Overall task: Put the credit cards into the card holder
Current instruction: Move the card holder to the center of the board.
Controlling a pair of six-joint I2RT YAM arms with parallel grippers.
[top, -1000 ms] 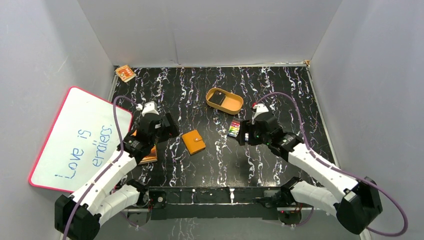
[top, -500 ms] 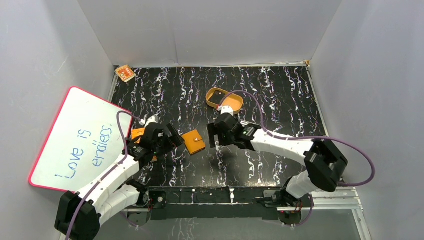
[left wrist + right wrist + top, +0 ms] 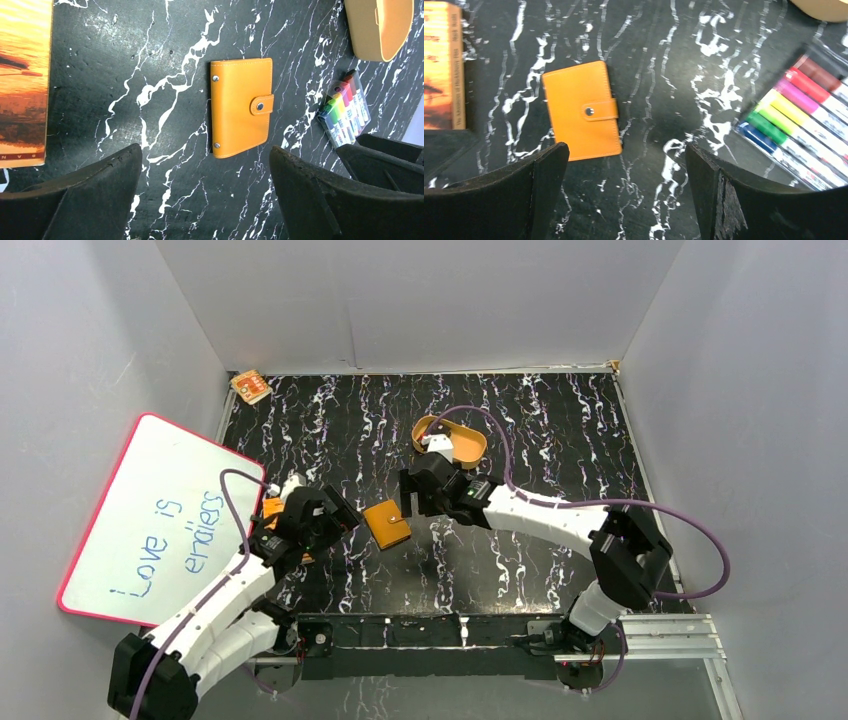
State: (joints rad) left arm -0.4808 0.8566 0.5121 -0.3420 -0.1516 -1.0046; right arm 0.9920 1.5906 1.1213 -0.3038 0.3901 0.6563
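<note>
My left gripper hangs wide and empty just left of the card holder, which lies flat on the table, tab snapped shut. My right gripper is equally wide, holding nothing, just right of it. I can spot 0 credit cards; my arm partly covers the tan tray. By my reckoning, opening, fetching and inserting are all left.

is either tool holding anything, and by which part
Nothing is held: the left tool and right tool are both open and empty, near the closed orange leather card holder.
</note>
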